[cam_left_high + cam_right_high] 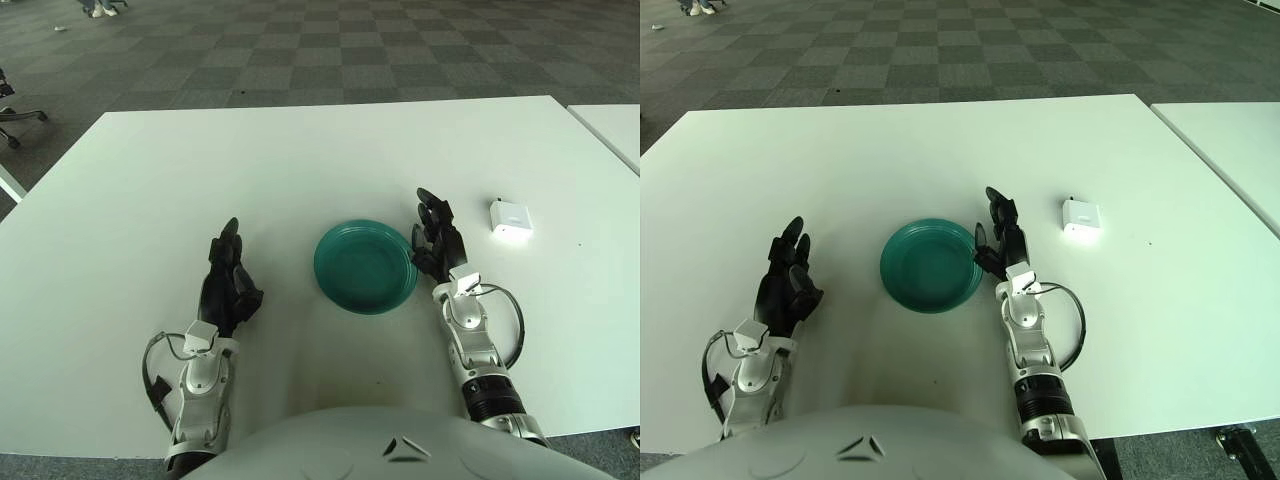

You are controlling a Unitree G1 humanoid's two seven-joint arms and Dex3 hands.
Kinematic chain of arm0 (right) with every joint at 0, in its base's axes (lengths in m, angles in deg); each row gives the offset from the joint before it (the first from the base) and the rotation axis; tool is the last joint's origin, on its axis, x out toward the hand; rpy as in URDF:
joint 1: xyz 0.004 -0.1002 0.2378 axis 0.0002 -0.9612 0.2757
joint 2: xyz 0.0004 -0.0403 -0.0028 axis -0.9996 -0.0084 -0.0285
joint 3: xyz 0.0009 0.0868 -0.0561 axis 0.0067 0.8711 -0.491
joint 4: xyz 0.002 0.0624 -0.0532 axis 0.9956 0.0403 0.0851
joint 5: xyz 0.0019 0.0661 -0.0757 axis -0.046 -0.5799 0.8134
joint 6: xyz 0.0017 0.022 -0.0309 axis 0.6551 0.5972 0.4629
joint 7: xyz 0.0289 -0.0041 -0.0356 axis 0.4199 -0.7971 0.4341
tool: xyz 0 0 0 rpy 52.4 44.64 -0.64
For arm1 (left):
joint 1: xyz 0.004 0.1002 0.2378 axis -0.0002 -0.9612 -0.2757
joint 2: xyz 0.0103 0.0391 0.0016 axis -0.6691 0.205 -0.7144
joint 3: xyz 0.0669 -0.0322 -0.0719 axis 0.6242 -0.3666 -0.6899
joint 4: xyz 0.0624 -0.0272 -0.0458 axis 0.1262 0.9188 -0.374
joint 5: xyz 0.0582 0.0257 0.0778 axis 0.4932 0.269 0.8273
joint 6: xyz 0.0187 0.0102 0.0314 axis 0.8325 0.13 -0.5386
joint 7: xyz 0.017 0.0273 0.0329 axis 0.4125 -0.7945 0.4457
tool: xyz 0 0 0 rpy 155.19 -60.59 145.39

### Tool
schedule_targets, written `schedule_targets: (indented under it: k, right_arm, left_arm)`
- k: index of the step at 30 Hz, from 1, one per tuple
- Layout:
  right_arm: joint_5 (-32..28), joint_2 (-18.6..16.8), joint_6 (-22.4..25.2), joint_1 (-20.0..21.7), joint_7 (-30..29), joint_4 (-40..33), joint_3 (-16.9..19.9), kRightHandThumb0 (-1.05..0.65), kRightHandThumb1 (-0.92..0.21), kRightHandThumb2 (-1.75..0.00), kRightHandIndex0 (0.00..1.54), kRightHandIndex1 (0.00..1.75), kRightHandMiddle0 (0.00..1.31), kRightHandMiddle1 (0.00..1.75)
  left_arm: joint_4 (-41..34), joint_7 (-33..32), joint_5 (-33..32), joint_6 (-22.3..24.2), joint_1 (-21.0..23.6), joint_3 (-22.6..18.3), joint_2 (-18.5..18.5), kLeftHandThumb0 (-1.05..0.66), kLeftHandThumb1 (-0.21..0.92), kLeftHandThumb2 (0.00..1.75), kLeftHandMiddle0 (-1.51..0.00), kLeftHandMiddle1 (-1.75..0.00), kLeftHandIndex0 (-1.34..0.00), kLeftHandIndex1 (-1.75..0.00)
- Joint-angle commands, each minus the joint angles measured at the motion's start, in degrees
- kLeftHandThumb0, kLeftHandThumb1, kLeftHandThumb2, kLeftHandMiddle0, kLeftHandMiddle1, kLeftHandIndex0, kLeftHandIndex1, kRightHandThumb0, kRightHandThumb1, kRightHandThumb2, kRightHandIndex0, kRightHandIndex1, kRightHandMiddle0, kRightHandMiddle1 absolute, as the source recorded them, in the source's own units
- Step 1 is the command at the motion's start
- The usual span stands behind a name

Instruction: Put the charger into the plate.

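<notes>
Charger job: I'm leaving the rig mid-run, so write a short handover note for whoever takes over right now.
Left hand: open, holds nothing, left of the plate.
Right hand: open, holds nothing, just at the plate's right edge, between plate and charger.
Charger: on the white table, right of the right hand, untouched.
Plate: green, nothing in it, between the hands.
Done: nothing yet.
Left: reach right, grasp the charger, set it in the plate.
</notes>
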Motion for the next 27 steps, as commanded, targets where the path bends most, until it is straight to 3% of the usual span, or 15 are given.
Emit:
schedule_targets:
  k: [1, 2, 4, 8, 10, 12, 18, 22, 27]
  right_arm:
    - [5.6, 2.2, -3.6, 1.2, -4.2, -2.0, 0.7, -0.82, -0.92, -0.68, 0.23, 0.02, 0.0, 0.63]
    - [8.1, 2.7, -5.7, 1.5, -6.3, -1.3, 0.7, -0.82, -0.92, -0.68, 0.23, 0.02, 0.0, 0.63]
    - [18.5, 5.1, -10.3, 2.9, -16.4, 0.7, 0.6, -0.76, -0.92, -0.57, 0.26, 0.03, 0.0, 0.67]
    - [32.8, 8.9, -10.4, 4.8, -31.9, 1.9, -0.8, -0.71, -0.92, -0.46, 0.28, 0.04, 0.0, 0.74]
    - [41.2, 11.3, -4.8, 5.1, -39.8, 0.9, -2.2, -0.71, -0.92, -0.45, 0.3, 0.04, 0.0, 0.79]
    - [46.2, 12.5, 0.1, 4.7, -43.9, -0.4, -3.0, -0.72, -0.92, -0.45, 0.31, 0.04, 0.0, 0.84]
    - [53.8, 15.5, 12.0, 5.0, -49.8, 1.2, -3.4, -0.81, -0.92, -0.56, 0.31, 0.02, 0.0, 0.9]
    - [54.3, 17.7, 15.4, 8.8, -52.4, 7.7, -4.0, -0.9, -0.92, -0.69, 0.31, 0.02, 0.0, 0.89]
    - [54.7, 19.1, 20.3, 12.4, -54.5, 13.2, -6.1, -0.97, -0.92, -0.71, 0.3, 0.01, 0.0, 0.82]
  left_arm:
    - [0.0, 0.3, -0.4, 0.3, -0.4, -0.4, -0.5, -0.97, 0.92, 1.04, -0.15, 0.0, 0.0, -0.45]
    - [0.1, 0.2, -0.4, 0.3, -0.3, -0.5, -0.5, -0.97, 0.92, 1.04, -0.15, 0.0, 0.0, -0.45]
    - [0.2, 0.0, 0.0, 0.2, -0.3, -0.6, -0.5, -0.97, 0.92, 1.03, -0.15, -0.01, 0.0, -0.47]
    - [0.5, -0.2, 0.2, 0.0, -0.1, -0.8, -0.5, -0.96, 0.92, 1.03, -0.16, -0.01, 0.0, -0.49]
    - [0.9, -0.4, 0.2, -0.2, 0.1, -1.0, -0.5, -0.96, 0.92, 1.02, -0.16, -0.01, 0.0, -0.49]
    - [1.4, -0.4, 0.1, -0.3, 0.4, -1.1, -0.4, -0.95, 0.92, 1.02, -0.17, -0.01, 0.0, -0.5]
    - [3.1, 0.2, -1.8, -0.7, 1.4, -1.7, -0.1, -0.94, 0.92, 1.0, -0.18, -0.01, 0.0, -0.51]
    - [4.1, 1.0, -3.1, -1.2, 2.0, -2.1, -0.2, -0.94, 0.92, 1.0, -0.16, 0.0, 0.0, -0.48]
    - [4.8, 2.5, -4.9, -1.5, 2.3, -2.4, -0.5, -0.95, 0.92, 1.0, -0.14, 0.0, 0.0, -0.44]
